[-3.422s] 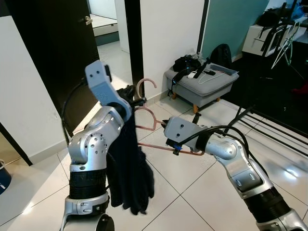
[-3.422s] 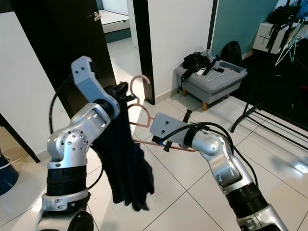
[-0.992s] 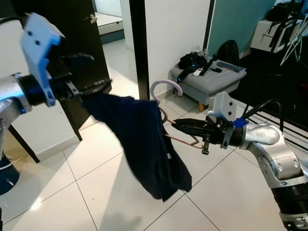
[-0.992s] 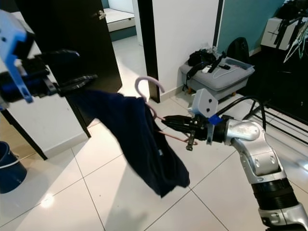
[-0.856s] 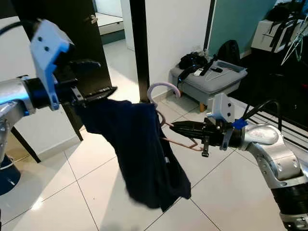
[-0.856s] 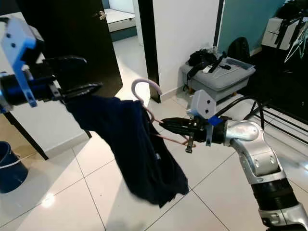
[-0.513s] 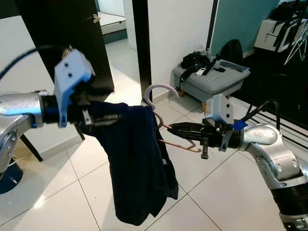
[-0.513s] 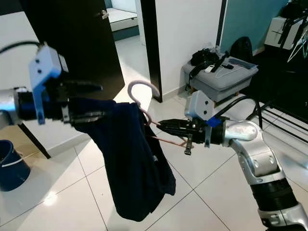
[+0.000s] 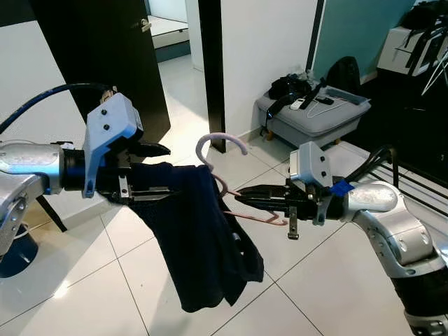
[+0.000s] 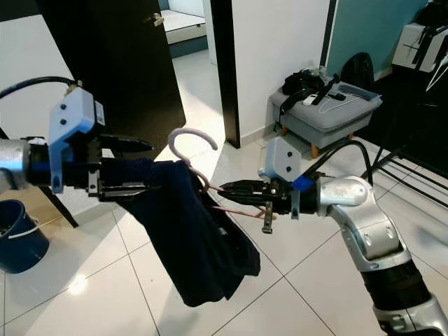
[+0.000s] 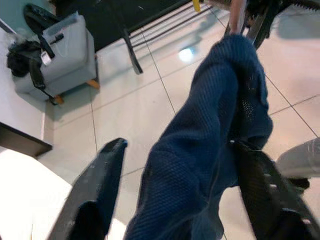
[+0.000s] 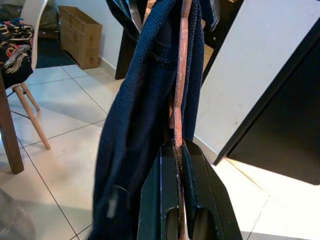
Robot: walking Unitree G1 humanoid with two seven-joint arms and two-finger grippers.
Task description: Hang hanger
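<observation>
Hanger (image 9: pixel 231 175), pink with a curved hook, is held in mid-air between our two arms, above the white tiled floor (image 9: pixel 315 280). A dark blue knitted garment (image 9: pixel 203 245) is draped over it and hangs well below the bar.

Our right gripper (image 9: pixel 241 199) has its fingers closed narrowly on the hanger's thin upper bar, as the right wrist view confirms. Our left gripper (image 9: pixel 157 171) reaches in from the left with its fingers spread wide, one above and one below the bunched shoulder of the garment; we judge that it straddles the fabric and does not clamp it.

We judge the hanger to be light and stiff, but the thin bar can pivot in a narrow grip. The garment is soft and limp, its weight hangs off-centre, and it may slide off. The hook should remain free for hanging.

In the background, right of centre, stands a grey padded stool (image 9: pixel 311 115) carrying dark bags and small items. A dark blue bucket (image 10: pixel 17 238) stands at the near left; its contents cannot be determined.
</observation>
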